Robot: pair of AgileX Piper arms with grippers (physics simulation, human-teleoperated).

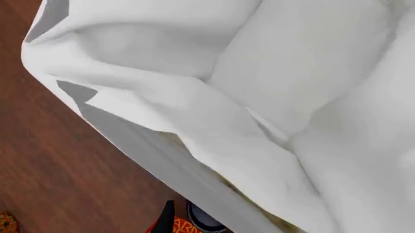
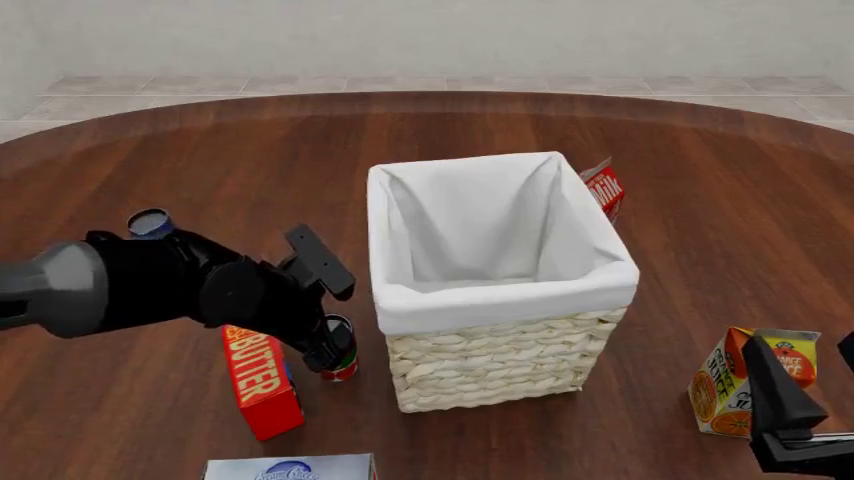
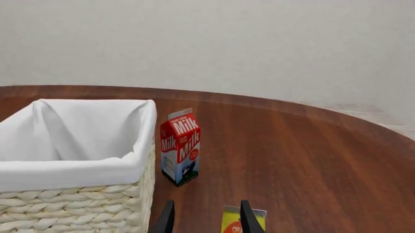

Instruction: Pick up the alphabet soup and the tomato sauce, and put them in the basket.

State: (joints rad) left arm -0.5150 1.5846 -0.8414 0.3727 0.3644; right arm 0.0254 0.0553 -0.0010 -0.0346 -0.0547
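Note:
The basket [image 2: 497, 352] stands mid-table, and its white lining [image 1: 272, 87] fills the left wrist view. The tomato sauce [image 2: 339, 350] stands on the table by the basket's left front corner; its dark top [image 1: 205, 221] shows low in the left wrist view. My left gripper [image 2: 323, 308] is open wide beside the basket's left wall. One finger [image 2: 324, 352] is right at the can and the other is raised above it. The alphabet soup [image 2: 150, 222] stands behind my left arm. My right gripper [image 2: 811, 388] is open and empty at the front right, also seen in the right wrist view [image 3: 206, 219].
A red butter box [image 2: 260, 382] lies next to the tomato sauce. A blue-white box [image 2: 287, 468] is at the front edge. An orange juice carton [image 2: 731, 388] stands by my right gripper. A milk carton [image 3: 180, 145] stands behind the basket's right corner.

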